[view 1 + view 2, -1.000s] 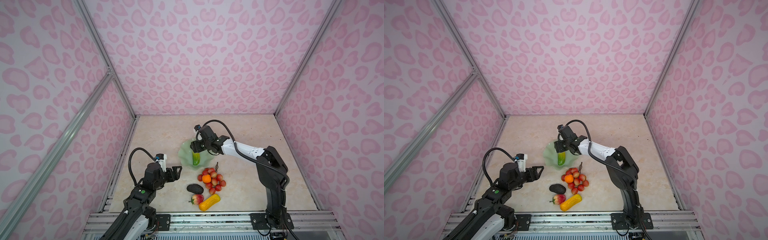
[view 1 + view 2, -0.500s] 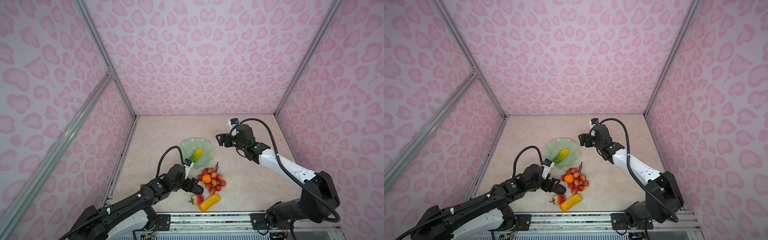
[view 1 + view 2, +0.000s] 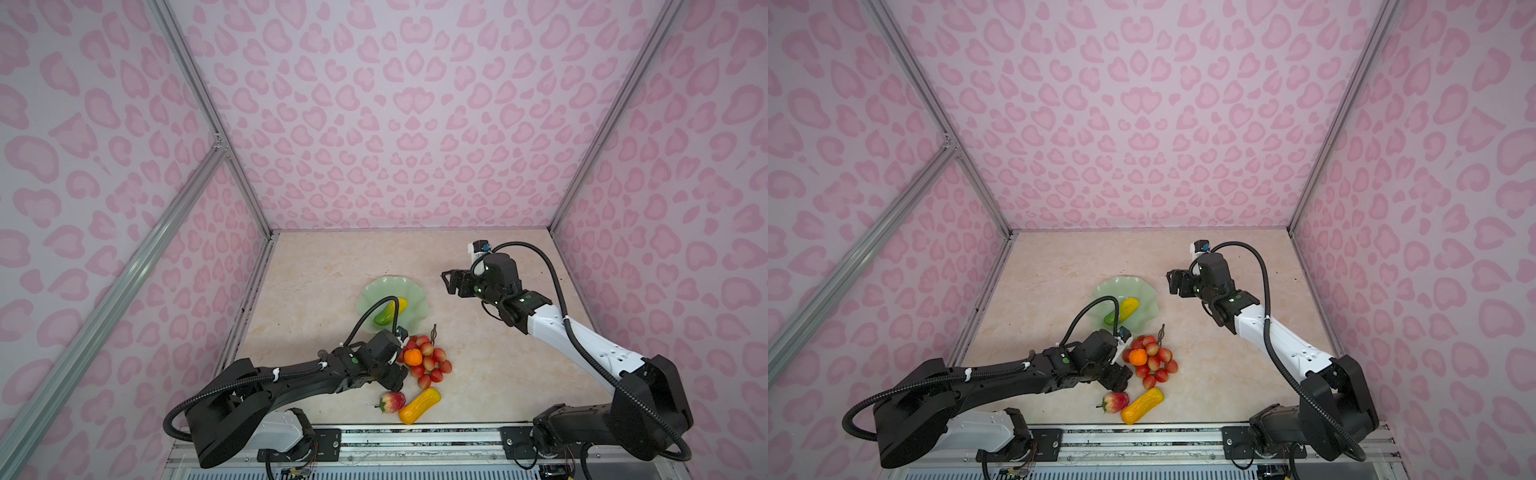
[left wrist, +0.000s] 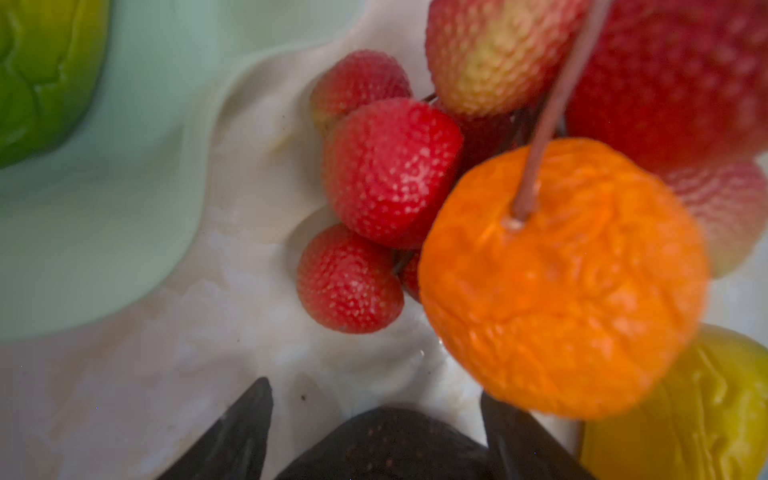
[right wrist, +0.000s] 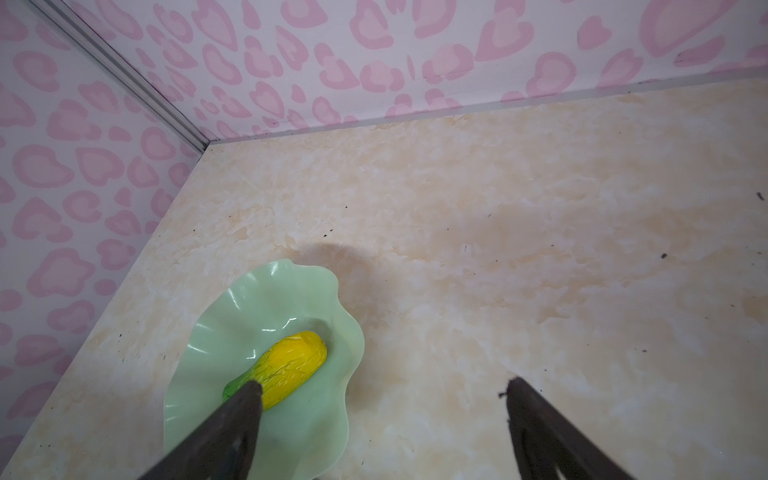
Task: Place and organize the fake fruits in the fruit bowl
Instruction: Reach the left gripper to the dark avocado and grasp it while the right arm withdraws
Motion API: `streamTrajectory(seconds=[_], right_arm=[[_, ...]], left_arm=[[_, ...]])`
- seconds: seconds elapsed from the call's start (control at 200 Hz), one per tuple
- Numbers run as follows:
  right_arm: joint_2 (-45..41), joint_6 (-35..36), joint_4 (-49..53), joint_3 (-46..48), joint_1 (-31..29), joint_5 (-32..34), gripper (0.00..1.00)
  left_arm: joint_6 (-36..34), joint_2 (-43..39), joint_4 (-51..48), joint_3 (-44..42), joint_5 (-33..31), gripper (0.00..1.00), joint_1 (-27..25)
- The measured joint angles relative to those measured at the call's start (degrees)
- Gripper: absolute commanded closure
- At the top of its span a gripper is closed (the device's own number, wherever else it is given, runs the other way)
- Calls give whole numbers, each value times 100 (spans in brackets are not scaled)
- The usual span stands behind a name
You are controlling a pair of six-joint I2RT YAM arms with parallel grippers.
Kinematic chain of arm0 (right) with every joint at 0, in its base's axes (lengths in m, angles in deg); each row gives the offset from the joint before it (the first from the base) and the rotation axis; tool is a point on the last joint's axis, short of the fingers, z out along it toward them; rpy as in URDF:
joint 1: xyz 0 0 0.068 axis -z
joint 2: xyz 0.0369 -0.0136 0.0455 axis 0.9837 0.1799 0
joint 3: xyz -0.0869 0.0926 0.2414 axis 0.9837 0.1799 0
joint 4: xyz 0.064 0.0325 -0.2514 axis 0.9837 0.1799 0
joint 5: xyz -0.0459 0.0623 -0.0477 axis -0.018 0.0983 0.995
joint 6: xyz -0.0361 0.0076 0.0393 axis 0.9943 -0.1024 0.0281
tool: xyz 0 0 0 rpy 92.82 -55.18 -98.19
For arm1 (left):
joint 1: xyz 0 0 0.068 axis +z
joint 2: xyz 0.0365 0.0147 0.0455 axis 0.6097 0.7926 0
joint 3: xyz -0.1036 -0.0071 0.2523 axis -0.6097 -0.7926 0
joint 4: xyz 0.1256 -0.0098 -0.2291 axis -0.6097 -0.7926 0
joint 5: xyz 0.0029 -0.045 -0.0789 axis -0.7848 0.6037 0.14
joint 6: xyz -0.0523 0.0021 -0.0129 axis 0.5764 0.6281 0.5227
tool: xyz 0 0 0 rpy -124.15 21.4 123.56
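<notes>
Marble tabletop [image 3: 332, 270]: your left gripper [image 4: 376, 395] stands open astride the avocado [image 4: 386, 444]; right gripper [image 5: 382, 384] wide, empty. Closing off-centre could squirt it into the berries [image 3: 436, 356].

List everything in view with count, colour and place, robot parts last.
fruit bowl: one, pale mint green, mid-table
yellow-green oblong: one, lying in the fruit bowl
berry bunch: one, red, on the table in front of the bowl
small orange: one, orange, resting on the berry bunch
avocado: one, dark, between the left gripper's fingers
strawberry: one, pink-red, near the front edge
yellow-orange oblong: one, beside the strawberry
table: one, beige marbled
walls: pink blotch pattern, around the table
left gripper: black, open, straddling the avocado
right gripper: black, open, empty, right of the bowl
</notes>
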Motion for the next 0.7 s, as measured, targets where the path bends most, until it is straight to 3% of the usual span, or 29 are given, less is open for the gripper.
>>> streamTrajectory(seconds=[0.165,0.33,0.7], right_arm=[[-13,0,0,7,44,-2,9],[-15,-2,-2,7,81,-61,9],[-15,0,-2,7,92,-127,9]], left_arm=[[22,-52,-188,81,-146,19,-20],[243,-693,-597,125,-553,17,-20],[1576,-997,-922,-214,-597,15,-76]])
